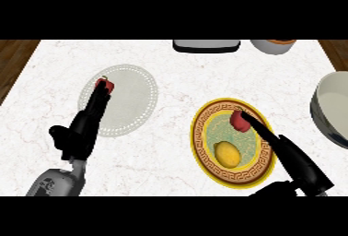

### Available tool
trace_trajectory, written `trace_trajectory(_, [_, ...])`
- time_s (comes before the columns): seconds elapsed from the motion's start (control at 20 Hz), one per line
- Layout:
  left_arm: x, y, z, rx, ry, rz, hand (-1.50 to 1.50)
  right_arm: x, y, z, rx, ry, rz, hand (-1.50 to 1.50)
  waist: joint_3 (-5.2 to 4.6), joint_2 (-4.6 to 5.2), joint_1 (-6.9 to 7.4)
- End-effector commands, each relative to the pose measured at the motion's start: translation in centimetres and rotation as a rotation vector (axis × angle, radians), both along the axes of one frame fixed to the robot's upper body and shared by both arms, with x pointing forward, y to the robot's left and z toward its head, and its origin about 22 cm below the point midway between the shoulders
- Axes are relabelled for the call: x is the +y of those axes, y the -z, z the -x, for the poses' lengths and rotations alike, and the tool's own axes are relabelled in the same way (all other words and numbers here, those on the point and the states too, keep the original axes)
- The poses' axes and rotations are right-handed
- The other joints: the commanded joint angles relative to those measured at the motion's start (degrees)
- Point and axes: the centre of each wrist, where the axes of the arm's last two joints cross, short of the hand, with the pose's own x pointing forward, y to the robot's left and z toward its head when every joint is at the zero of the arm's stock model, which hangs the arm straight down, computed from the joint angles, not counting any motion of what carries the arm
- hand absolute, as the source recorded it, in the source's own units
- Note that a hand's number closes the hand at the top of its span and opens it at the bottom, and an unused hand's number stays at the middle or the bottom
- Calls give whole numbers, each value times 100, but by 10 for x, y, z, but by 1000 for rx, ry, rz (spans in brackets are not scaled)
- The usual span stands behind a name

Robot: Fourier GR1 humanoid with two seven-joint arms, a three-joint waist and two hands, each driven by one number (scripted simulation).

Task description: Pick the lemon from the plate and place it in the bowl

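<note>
A yellow lemon [227, 153] lies on the near half of a yellow-rimmed patterned plate [198, 138] at centre right. A red fruit [237, 121] sits at that plate's far side. My right hand [285, 154] comes in from the lower right, open, its straight fingers lying over the plate's right side with the tips beside the red fruit. The lemon is to the left of those fingers, untouched. A large grey-white bowl [331, 108] stands at the right edge, cut off by the view. My left hand [80, 131] is open at the left, fingers straight.
A white lacy plate [132, 97] lies at the left, with a small red fruit [105, 85] at my left fingertips. At the far edge stand a dark-and-white appliance [206, 45] and a light cup [273, 46]. Brown floor shows past both far corners.
</note>
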Motion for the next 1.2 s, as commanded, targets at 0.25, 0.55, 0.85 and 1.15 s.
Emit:
trace_trajectory(0.25, [6,-7,-7,1,-15,18,0,-17,20,12,-3,-39,-145,-150,1,0,-21])
trace_trajectory(0.55, [17,-2,9,0,4,15,0,4,21,9,35,-31,-197,-150,-1,-2,2])
trace_trajectory(0.85, [-5,19,-9,-6,5,14,0,-14,30,-10,67,-5,-225,-150,-1,5,-10])
trace_trajectory(1.15, [-3,-19,-9,3,14,13,0,24,77,-5,111,-7,-218,-150,1,2,7])
